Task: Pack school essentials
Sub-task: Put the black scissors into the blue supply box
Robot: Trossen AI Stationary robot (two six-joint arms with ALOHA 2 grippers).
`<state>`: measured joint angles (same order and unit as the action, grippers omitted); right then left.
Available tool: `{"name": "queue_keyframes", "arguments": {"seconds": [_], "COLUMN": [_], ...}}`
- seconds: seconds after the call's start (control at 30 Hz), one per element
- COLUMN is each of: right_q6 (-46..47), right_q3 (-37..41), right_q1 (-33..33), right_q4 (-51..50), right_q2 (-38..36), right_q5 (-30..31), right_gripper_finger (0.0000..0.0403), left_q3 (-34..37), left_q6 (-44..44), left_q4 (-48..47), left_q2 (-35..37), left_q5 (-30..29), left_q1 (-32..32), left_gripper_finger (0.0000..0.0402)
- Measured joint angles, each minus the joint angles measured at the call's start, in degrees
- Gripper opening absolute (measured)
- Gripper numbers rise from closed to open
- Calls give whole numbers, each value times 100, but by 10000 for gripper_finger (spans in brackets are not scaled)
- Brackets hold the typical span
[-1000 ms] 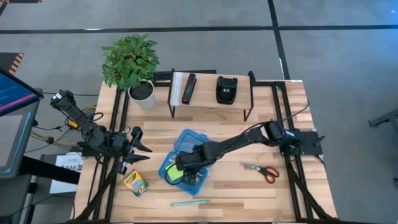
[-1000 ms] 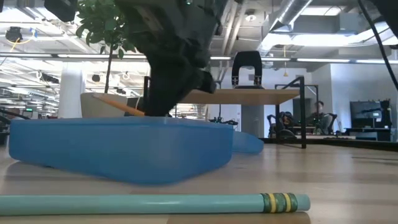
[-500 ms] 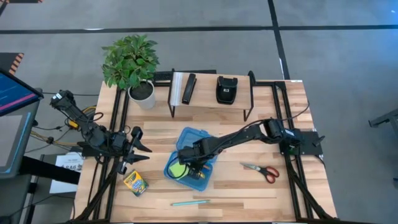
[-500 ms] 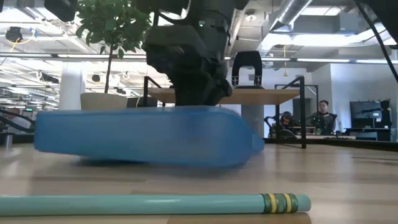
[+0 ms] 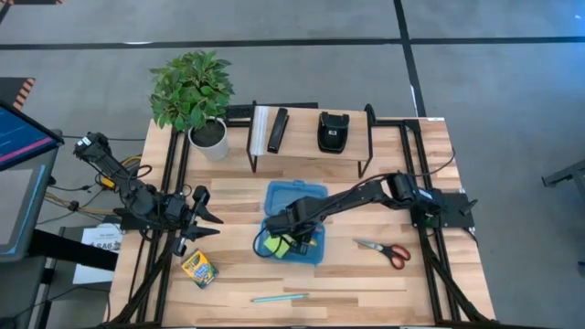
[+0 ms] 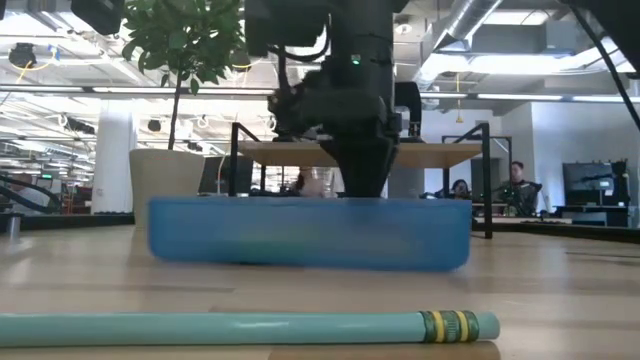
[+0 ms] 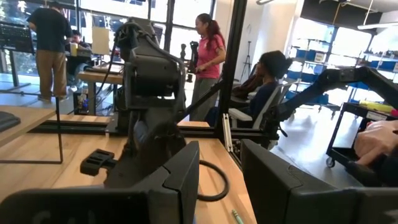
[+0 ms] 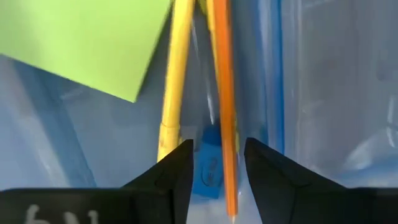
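The blue translucent box (image 5: 294, 212) lies open on the table's middle, its lid toward the far edge. In it lie the lime-green pad (image 8: 81, 37), a yellow pencil (image 8: 174, 87), an orange pencil (image 8: 224, 93) and a tiny blue eraser (image 8: 208, 163). My right gripper (image 5: 296, 239) is inside the box, open, pointing down, its fingers on either side of the eraser and the orange pencil. The crayon box (image 5: 198, 269), the teal pencil (image 5: 280, 297) and the red-handled scissors (image 5: 385, 249) lie flat on the table. My left gripper (image 5: 208, 217) waits open at the left edge. My right gripper (image 8: 217, 149) reaches down into the blue box from above, its fingertips close to the box's floor (image 8: 74, 143). The eraser and the orange pencil lie between the open fingers. I cannot tell whether the fingers touch the floor, the wall or these things.
A low shelf (image 5: 311, 146) at the far side holds a black bar (image 5: 277, 130) and a black pouch (image 5: 332, 131). A potted plant (image 5: 194, 91) stands at the far left. The teal pencil lies near the front edge (image 6: 250, 326). People show in the room behind.
The blue box has slid along the table toward its right edge and turned about, from lying slantwise to lying about square with the table. My right gripper has gone the same way, staying inside the box with its fingers pointing down.
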<state>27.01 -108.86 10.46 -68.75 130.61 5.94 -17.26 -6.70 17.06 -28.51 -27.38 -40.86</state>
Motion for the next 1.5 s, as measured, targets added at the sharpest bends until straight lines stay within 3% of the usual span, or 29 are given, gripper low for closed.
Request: {"name": "queue_keyframes", "arguments": {"seconds": [0.33,0.63,0.8,1.03,1.23,1.5], "right_q6": [-12,284,924,1771,2755,3654], "right_q3": [-2,297,1211,3150,4449,5330], "right_q1": [216,928,1196,1353,1609,2186], "right_q4": [140,-310,-233,582,581,622], "right_q2": [-644,-1489,-2125,-3459,-4323,-4712], "right_q5": [42,648,650,639,589,-245], "right_gripper_finger": [164,164,160,153,157,172], "left_q3": [0,0,0,0,0,0], "left_q6": [7,-4,-13,-24,-22,-22], "left_q4": [-9,-11,-9,-9,-7,-2], "left_q2": [2,0,2,2,0,0], "left_q5": [0,2,2,0,0,0], "left_q1": [1,2,0,0,2,2], "left_gripper_finger": [107,107,107,107,107,107]}}
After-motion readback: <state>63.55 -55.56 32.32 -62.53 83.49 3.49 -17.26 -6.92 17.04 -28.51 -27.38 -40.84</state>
